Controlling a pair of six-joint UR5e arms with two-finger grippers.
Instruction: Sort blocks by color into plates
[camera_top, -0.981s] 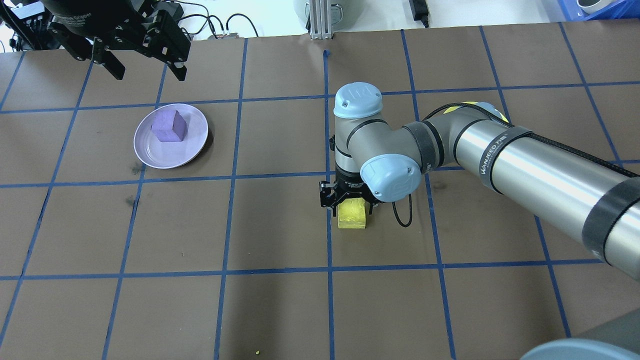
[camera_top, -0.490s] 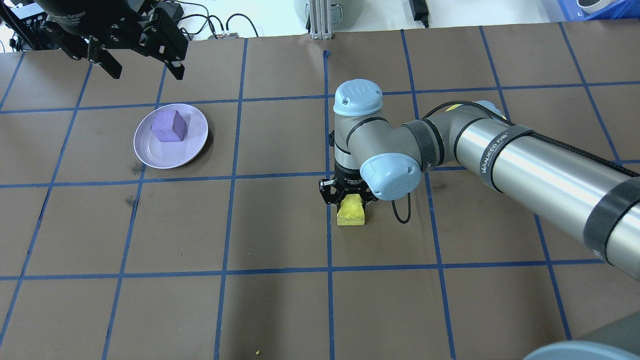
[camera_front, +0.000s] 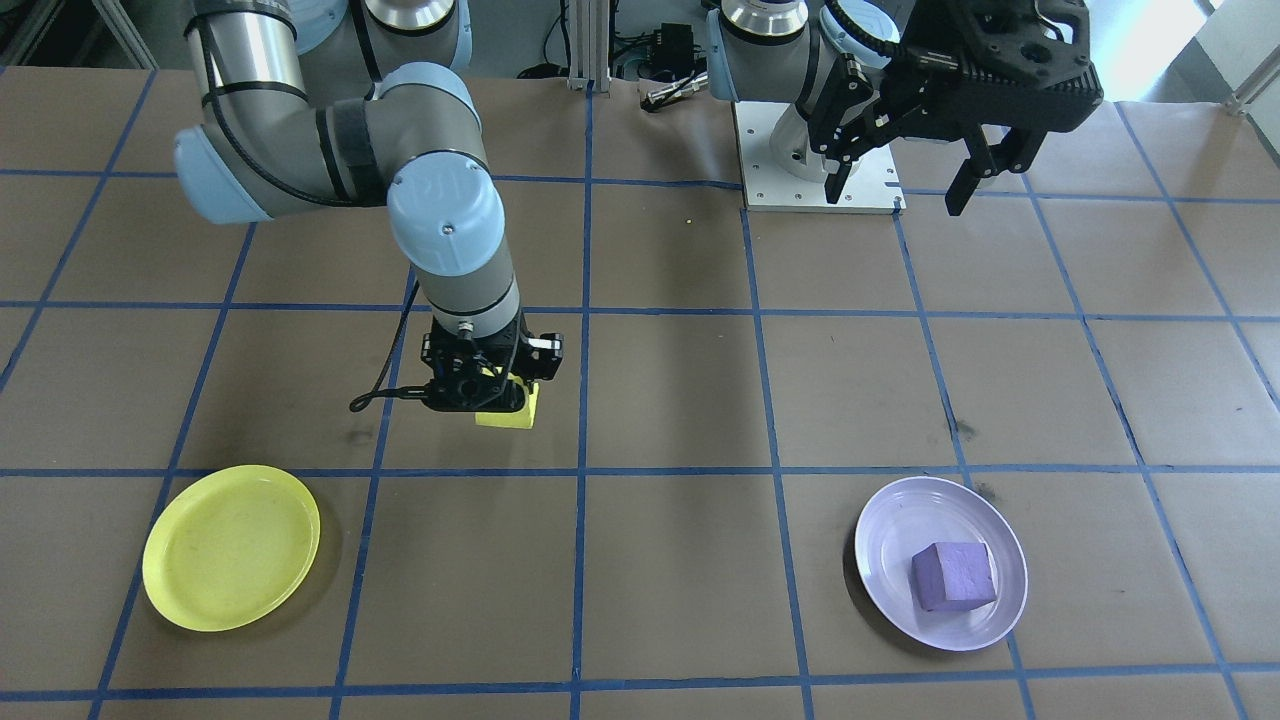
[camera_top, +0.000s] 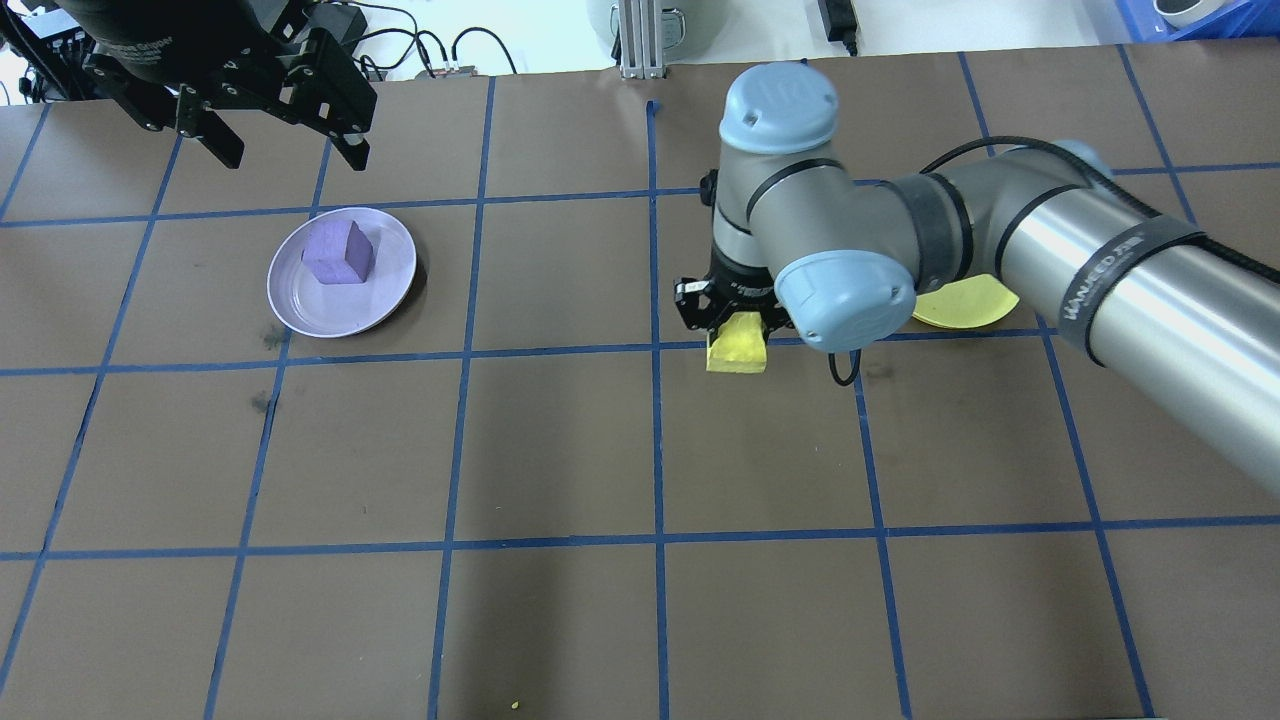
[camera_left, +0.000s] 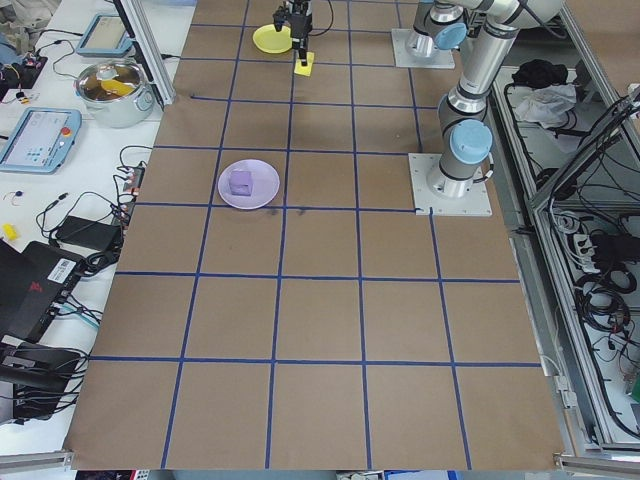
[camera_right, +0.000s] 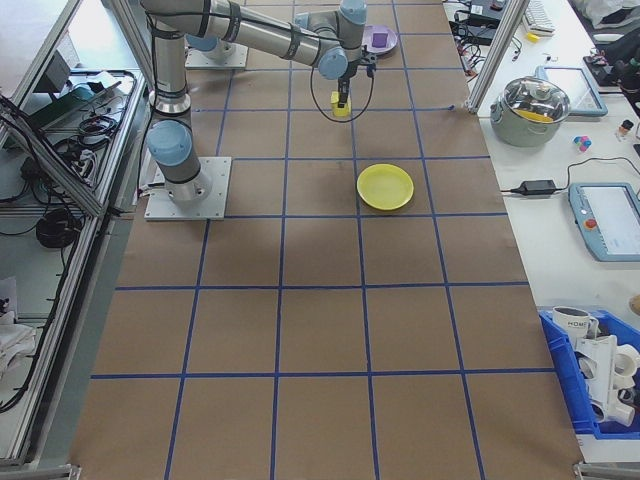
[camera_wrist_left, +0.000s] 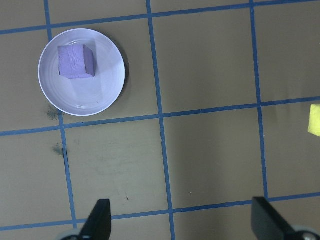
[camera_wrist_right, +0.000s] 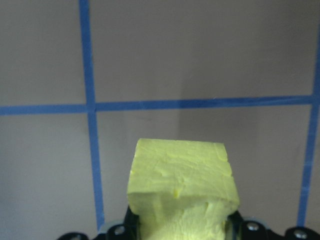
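Front-facing view: right gripper (camera_front: 478, 392) clamped on small rough yellow cube (camera_front: 508, 408), mostly hidden under wrist. Round shallow yellow plastic plate (camera_front: 232, 546) near, bare. Rough purple cube (camera_front: 953, 576) inside pale lavender rimmed plate (camera_front: 884, 552). Left gripper (camera_front: 895, 188) spread wide, holding nothing.

Overhead view: yellow plate largely hidden behind right arm, only edge showing; yellow cube's top covered by gripper body.

Left wrist view: fingertips (camera_wrist_left: 98, 220) cut off at bottom edge; yellow cube clipped at right edge.

Right wrist view: yellow cube fills lower centre, jaws barely visible beside it.
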